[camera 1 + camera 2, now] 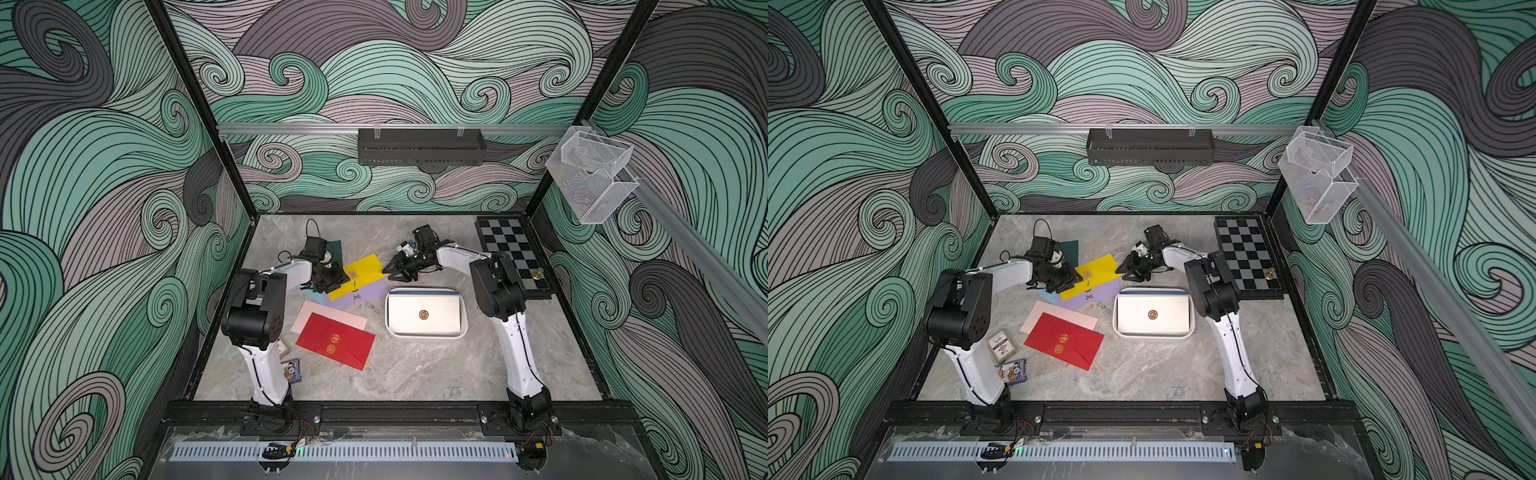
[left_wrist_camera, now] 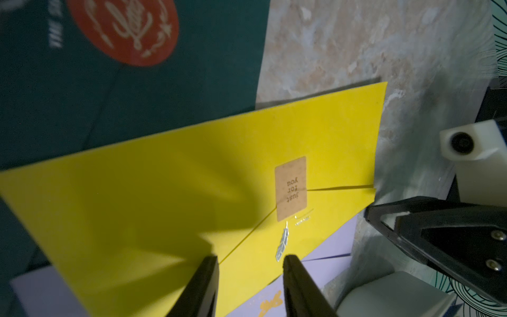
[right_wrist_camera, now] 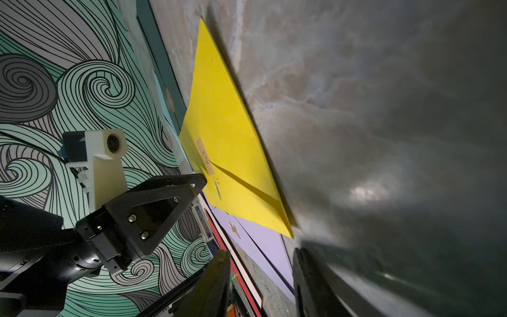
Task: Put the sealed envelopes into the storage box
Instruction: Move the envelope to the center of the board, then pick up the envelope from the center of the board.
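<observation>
Left fingers (image 2: 204, 288) gape over a yellow, brown-stickered envelope (image 2: 164, 192).

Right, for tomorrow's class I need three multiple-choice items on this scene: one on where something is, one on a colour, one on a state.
1. The yellow envelope is: A under the red envelope; B inside the storage box; C on top of the lilac envelope.
2. The envelope overlapping the pink envelope is: A red; B blue; C green.
3. The storage box: A is empty; B holds a pale envelope, round seal up; C is overturned.

Answers: 1 C, yellow covers part of the lilac in both top views. 2 A, red lies across the pink one. 3 B, the seal shows inside the rim.
</observation>
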You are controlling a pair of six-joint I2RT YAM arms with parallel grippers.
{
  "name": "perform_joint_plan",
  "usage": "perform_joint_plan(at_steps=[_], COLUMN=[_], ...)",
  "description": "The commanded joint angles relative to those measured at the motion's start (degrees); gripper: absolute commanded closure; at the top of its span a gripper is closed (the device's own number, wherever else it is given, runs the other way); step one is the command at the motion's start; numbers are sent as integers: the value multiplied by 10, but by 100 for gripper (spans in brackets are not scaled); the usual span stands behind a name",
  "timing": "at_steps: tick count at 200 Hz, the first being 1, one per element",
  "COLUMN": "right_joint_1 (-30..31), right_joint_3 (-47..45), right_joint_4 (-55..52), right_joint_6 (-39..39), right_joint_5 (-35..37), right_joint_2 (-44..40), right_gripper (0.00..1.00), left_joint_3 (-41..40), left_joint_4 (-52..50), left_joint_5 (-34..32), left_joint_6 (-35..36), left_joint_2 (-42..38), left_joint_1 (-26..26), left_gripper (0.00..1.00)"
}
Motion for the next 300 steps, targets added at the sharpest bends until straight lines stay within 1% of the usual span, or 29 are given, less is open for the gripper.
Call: perform_joint_plan(at_steps=[1, 31, 41, 64, 92, 119, 131, 141, 157, 170, 213, 230, 240, 251, 276, 300], right_joint_1=[3, 3, 3, 5, 8, 8, 8, 6, 2, -2, -12, -19, -24, -28, -36, -38], right_joint_3=[21, 46, 44, 29, 27, 16, 14, 14, 11, 11, -10, -20, -36, -50, -63, -78], right_joint_4=[-20, -8, 10, 87, 109, 152, 154, 139, 91, 66, 68, 76, 97, 115, 103, 95], right_joint_6=[-5, 14, 31, 79, 88, 131, 138, 128, 78, 52, 39, 36, 41, 46, 35, 26], right_joint_5=[12, 3, -9, -38, -39, -45, -41, -31, 15, 34, 25, 20, 19, 14, 19, 31], right_joint_2=[35, 42, 41, 36, 30, 38, 41, 37, 20, 14, 7, -7, -21, -34, -51, -60], right_gripper=[58, 58, 58, 58, 58, 58, 58, 58, 58, 58, 58, 58, 58, 58, 57, 57], left_joint_3=[-36, -36, -36, -36, -36, -36, -36, -36, -36, -36, -7, 11, 19, 26, 48, 78], left_joint_4=[-65, -65, -64, -63, -63, -63, -63, -64, -66, -60, -41, -47, -54, -63, -103, -128], left_joint_5=[-3, -4, -4, -4, -4, -4, -3, -2, -3, 0, 42, 45, 36, 12, -78, -80], left_joint_6=[0, 1, 1, 1, 1, 1, 1, 0, 1, -1, 1, 7, 11, 16, 22, 23], left_joint_2=[40, 39, 39, 41, 43, 43, 43, 42, 35, 23, -1, -11, -20, -31, -35, -3], left_joint_1=[-19, -19, -19, -19, -19, -20, -21, -21, -21, -22, -38, -44, -45, -45, -42, -35], left_gripper=[57, 57, 57, 57, 57, 57, 57, 57, 57, 57, 56, 55, 55, 54, 54, 55])
